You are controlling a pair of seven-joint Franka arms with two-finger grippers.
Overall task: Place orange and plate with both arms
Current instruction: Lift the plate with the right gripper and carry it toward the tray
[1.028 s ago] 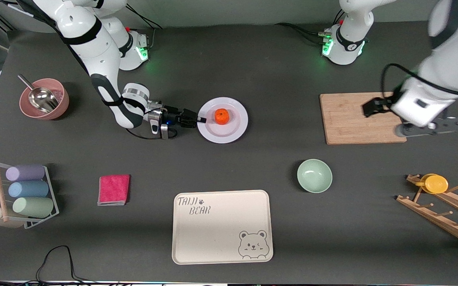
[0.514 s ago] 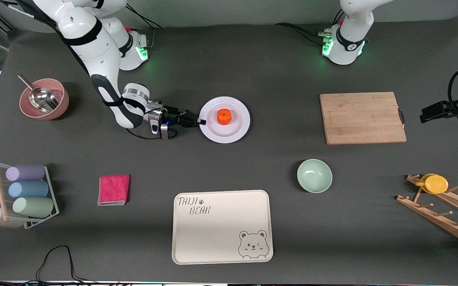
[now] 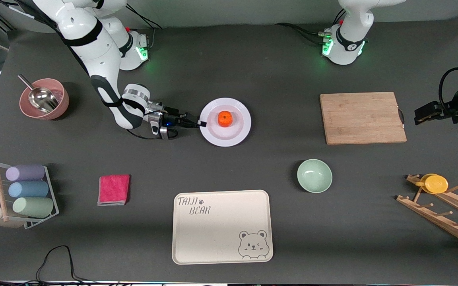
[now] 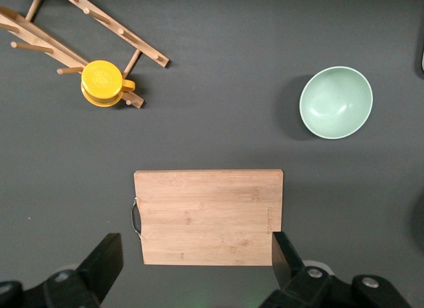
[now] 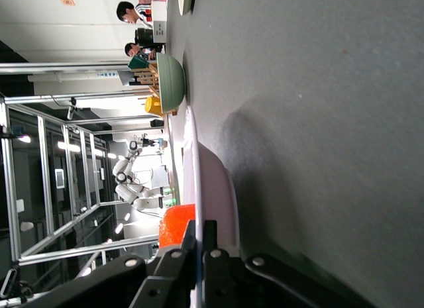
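The white plate (image 3: 235, 134) lies mid-table with the orange (image 3: 225, 118) on its middle. My right gripper (image 3: 202, 123) is shut on the plate's rim at the edge toward the right arm's end, held low and level. In the right wrist view the fingers (image 5: 211, 236) pinch the rim of the plate (image 5: 222, 189), with the orange (image 5: 173, 230) just past them. My left gripper (image 3: 429, 112) hangs open and empty, high up at the left arm's end of the table beside the cutting board. In the left wrist view it (image 4: 195, 252) looks straight down on that board.
A wooden cutting board (image 3: 362, 117) lies toward the left arm's end. A green bowl (image 3: 314, 175) and a cream bear tray (image 3: 221, 226) lie nearer the camera. Also here are a pink cloth (image 3: 113, 189), a pink bowl with scoop (image 3: 44, 99), a roll rack (image 3: 26, 190) and a wooden rack with a yellow cup (image 3: 435, 183).
The left arm has swung from over the cutting board out toward its end of the table. The right gripper has shifted the plate with the orange slightly toward the left arm's end.
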